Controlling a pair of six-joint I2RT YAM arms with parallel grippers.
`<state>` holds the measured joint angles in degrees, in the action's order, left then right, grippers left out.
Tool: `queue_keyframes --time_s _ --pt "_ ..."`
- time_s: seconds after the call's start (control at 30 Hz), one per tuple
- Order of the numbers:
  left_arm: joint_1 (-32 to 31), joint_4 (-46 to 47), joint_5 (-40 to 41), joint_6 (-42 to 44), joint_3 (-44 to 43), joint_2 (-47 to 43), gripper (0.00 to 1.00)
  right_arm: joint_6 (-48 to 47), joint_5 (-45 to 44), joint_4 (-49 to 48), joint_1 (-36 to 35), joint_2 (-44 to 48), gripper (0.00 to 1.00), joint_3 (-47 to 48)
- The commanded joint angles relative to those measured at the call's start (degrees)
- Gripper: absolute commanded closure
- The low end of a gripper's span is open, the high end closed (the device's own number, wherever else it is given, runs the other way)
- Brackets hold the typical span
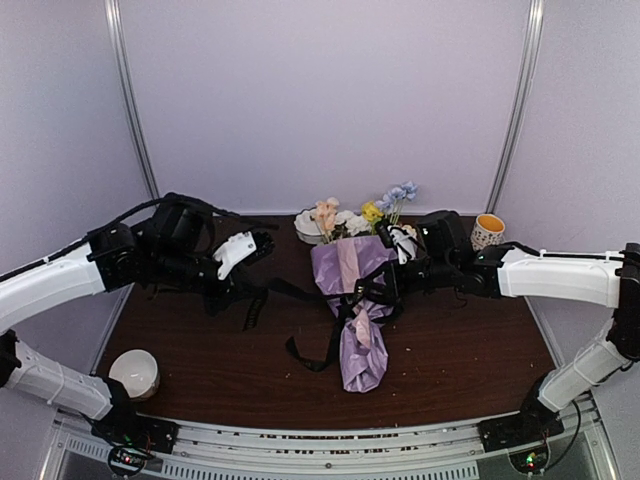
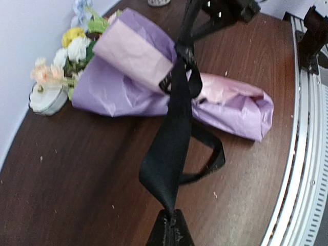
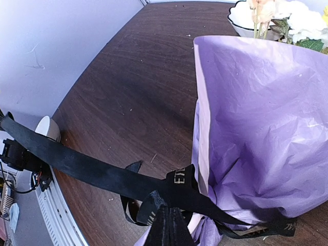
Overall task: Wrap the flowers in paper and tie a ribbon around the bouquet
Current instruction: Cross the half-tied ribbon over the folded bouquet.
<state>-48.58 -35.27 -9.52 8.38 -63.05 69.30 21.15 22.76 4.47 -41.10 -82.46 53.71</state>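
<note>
Bouquet (image 1: 352,300) lies flat mid table (image 1: 200,345), flowers (image 1: 345,218) toward far wall. Ribbon (image 2: 171,143) looped round its middle. Left gripper (image 2: 170,228) clamped on a taut ribbon tail; right gripper (image 3: 166,219) clamped on ribbon beside the paper (image 3: 256,113).

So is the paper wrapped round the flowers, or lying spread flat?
Wrapped. The paper forms a cone lying on its side, with the flowers poking out of its wide end and the ribbon looped around its middle.
</note>
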Motion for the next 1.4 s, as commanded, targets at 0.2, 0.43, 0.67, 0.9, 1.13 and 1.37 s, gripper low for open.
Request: queue_keyframes --time_s 0.2,0.43,0.67,0.9,1.13,1.37 --pt "-9.28 -7.13 -10.56 7.5 -1.54 -0.59 1.0 -1.14 0.0 2.14 0.69 -2.34 1.0 5.07" --pt "-17.09 -3.11 -15.36 20.42 -16.48 17.41 1.0 -1.53 -0.36 4.28 1.27 -5.31 1.0 8.53" --pt "-24.54 -2.17 -21.99 28.26 -34.8 38.16 1.0 -1.75 -0.69 5.0 1.29 -4.57 1.0 8.79" --pt "-27.09 14.04 -26.92 23.01 -39.07 44.36 1.0 -2.2 -0.92 6.13 1.3 -3.12 1.0 7.79" --pt "-28.8 22.7 -26.08 17.23 -36.35 46.96 0.93 -2.58 -1.05 7.44 1.24 -2.69 1.0 7.75" --pt "-28.52 10.33 -8.37 24.5 -36.3 44.66 0.26 -1.68 -0.64 6.58 1.13 -1.88 1.0 7.06"
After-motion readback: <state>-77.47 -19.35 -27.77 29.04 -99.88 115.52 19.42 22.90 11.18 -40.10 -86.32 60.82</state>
